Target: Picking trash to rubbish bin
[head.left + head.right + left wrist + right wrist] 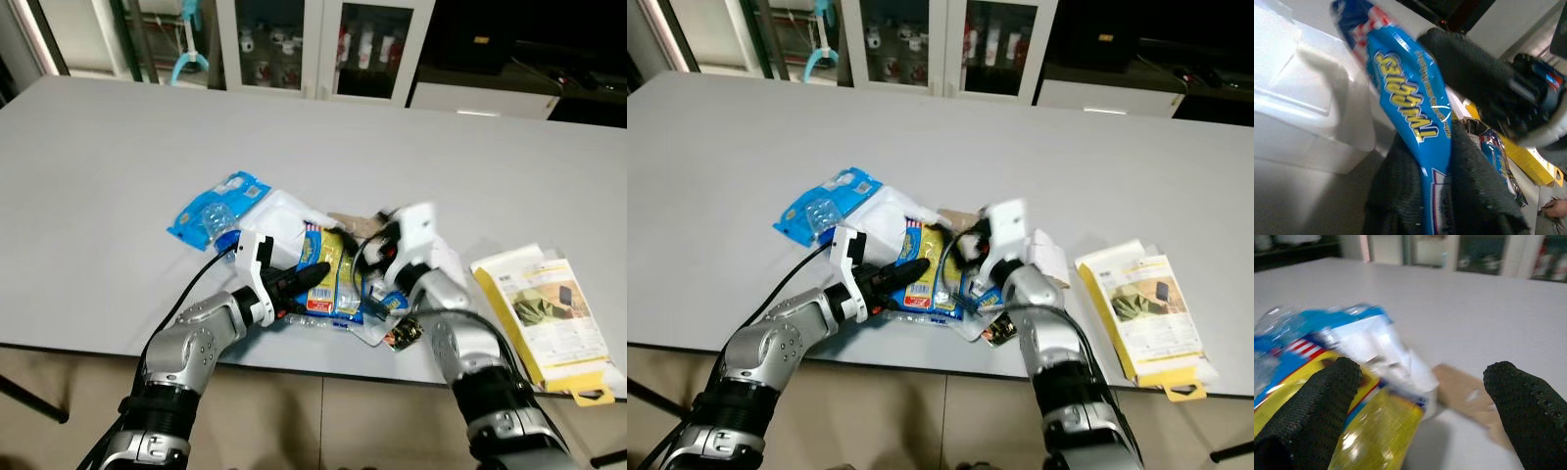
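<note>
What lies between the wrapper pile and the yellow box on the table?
Bare grey table, with only the right gripper at the pile's edge; the yellow box sits apart, in the left eye view.

The left pincer (1442,196) is closed on a blue Twizzlers wrapper (1410,107), its two black fingers (1396,191) pressing either side of the bag. A white foam container (1308,103) lies just beside it; yellow packaging (1525,156) sits beyond.
</note>
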Tool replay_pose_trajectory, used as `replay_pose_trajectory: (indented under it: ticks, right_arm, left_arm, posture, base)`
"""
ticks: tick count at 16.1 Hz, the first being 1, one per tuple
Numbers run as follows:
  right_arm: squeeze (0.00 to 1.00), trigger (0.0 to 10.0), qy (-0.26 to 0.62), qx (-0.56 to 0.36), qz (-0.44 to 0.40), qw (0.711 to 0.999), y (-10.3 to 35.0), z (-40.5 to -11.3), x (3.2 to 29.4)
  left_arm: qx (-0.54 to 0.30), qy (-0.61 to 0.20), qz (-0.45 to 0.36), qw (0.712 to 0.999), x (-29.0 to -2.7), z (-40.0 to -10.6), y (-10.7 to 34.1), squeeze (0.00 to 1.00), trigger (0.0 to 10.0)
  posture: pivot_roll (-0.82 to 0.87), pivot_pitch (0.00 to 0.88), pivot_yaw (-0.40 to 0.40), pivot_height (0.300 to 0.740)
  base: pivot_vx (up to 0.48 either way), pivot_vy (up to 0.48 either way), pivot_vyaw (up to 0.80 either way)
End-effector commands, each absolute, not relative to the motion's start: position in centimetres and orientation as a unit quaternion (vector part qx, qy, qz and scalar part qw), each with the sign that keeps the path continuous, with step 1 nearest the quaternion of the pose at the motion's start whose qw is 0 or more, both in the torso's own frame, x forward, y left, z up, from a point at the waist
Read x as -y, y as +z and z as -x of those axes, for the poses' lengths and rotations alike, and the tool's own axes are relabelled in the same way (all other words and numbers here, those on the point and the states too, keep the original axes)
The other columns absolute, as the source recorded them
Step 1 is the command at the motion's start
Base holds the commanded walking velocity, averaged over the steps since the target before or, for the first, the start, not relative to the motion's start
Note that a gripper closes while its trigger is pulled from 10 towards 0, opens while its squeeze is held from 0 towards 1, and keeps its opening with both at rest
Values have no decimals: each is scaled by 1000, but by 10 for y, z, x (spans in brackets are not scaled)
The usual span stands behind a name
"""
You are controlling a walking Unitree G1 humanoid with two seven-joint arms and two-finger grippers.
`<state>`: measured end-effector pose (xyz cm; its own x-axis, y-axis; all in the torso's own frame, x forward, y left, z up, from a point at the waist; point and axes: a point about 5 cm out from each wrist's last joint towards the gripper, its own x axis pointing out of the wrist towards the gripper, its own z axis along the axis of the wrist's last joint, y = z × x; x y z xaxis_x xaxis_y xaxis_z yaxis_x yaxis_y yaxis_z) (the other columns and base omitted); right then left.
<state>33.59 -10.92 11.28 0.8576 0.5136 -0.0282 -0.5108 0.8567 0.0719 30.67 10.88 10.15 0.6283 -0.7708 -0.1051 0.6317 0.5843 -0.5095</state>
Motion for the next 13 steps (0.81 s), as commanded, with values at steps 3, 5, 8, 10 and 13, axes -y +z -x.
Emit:
replay_pose_trajectory:
  ticks: [3, 5, 8, 10, 13]
  right_arm:
    - [0, 10000, 276, -29, -25, 960, 116, -335, 122]
    - [0, 10000, 297, -39, -15, 954, 115, -331, 122]
    - [0, 10000, 304, -52, -1, 951, 113, -329, 129]
    - [0, 10000, 311, -58, 1, 949, 113, -327, 134]
    - [0, 10000, 345, -78, 17, 935, 109, -317, 145]
  left_arm:
    - [-158, -403, 206, 877, -107, -305, 103, 0, 0]
    - [-159, -404, 205, 877, -106, -305, 103, 0, 0]
    - [-159, -398, 202, 880, -108, -306, 102, 0, 0]
    - [-157, -395, 201, 883, -112, -306, 103, 0, 0]
    - [-154, -388, 198, 887, -118, -306, 104, 0, 0]
  posture:
    - [-4, 49, -62, 740]
    - [-3, 49, -62, 740]
    - [-3, 48, -62, 740]
    - [-2, 47, -61, 740]
    - [0, 51, -64, 740]
  base:
    - [0, 0, 0]
    - [0, 0, 0]
    - [0, 0, 0]
    - [0, 0, 0]
    - [0, 0, 0]
